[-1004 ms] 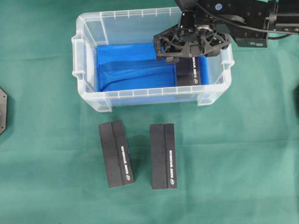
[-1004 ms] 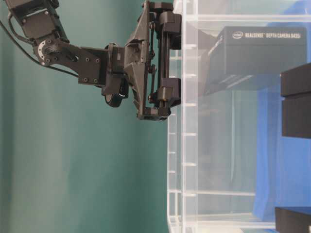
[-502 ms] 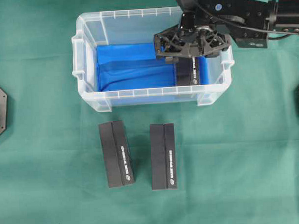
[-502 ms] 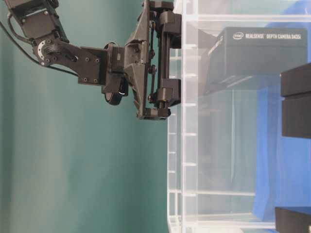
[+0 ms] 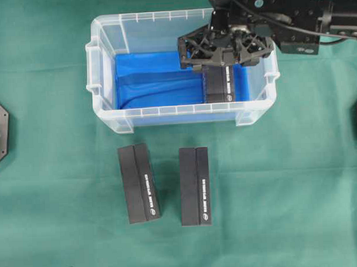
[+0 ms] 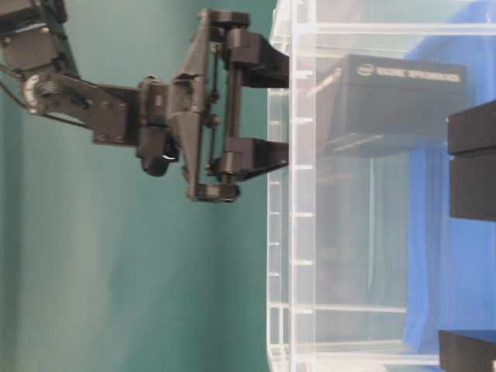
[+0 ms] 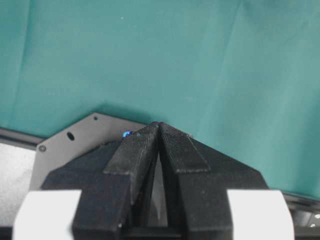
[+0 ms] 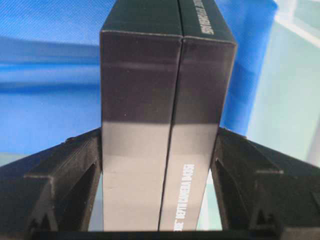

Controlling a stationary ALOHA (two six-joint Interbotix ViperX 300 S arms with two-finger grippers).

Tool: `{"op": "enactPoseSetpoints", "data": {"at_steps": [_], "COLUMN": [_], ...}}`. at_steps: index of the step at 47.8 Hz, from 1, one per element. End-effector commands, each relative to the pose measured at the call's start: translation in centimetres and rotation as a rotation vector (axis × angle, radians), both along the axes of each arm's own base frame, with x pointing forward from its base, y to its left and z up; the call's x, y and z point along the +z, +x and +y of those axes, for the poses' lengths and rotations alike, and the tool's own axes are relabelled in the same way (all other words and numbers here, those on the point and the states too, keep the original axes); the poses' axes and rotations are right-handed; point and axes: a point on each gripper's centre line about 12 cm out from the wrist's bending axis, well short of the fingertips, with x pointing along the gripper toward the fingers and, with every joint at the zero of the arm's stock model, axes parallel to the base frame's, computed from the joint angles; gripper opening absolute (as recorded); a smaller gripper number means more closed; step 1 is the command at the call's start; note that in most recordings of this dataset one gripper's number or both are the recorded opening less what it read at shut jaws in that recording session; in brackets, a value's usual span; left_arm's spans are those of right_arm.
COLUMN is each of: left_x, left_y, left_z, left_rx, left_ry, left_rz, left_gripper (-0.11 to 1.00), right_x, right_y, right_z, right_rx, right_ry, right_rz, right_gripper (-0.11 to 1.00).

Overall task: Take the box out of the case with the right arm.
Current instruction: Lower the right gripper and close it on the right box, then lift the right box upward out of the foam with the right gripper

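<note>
Overhead view, L to R. Green cloth (image 5: 298, 199) covers the table. Two black boxes lie on the cloth in front of the case, outside it: left box (image 5: 139, 183), slightly skewed, and second box (image 5: 195, 186), set parallel just beside it, not touching.

Case (image 5: 106, 83) sits behind them, long side facing the boxes; blue sheet (image 5: 153, 81) lines its bottom. Task box (image 5: 221, 85) is inside the case, at its right end, above the blue sheet.

Right gripper (image 5: 221, 50) reaches into the case from the R side on the right arm (image 5: 291, 15). Wrist view: box (image 8: 167, 100) sits between both fingers (image 8: 60, 175), each flank pressed against a finger pad, i.e. fingers clamped on the box.

Left gripper (image 7: 159, 131): fingers together, tips touching, nothing between them, over green cloth; a grey base plate (image 7: 75, 142) lies beneath.
</note>
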Motion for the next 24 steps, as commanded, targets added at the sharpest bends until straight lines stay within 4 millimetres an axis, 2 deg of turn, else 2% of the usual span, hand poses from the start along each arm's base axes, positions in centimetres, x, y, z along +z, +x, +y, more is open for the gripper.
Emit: {"op": "enactPoseSetpoints", "data": {"at_steps": [1, 9, 24], "left_x": [0.2, 0.2, 0.3], "left_y": [0.2, 0.2, 0.1], "left_z": [0.1, 0.1, 0.1], "left_rx": [0.005, 0.004, 0.005], "left_ry": [0.001, 0.002, 0.001], "left_rz": [-0.008, -0.008, -0.012], "left_gripper": [0.03, 0.03, 0.03], "right_x": [4.5, 7.7, 11.8], "right_y": [-0.3, -1.0, -1.4], "right_z": [0.4, 0.4, 1.1], "right_rx": [0.012, 0.009, 0.025], "right_ry": [-0.031, -0.051, -0.055], "right_rz": [-0.080, -0.083, -0.077], "right_gripper": [0.66, 0.66, 0.66]}}
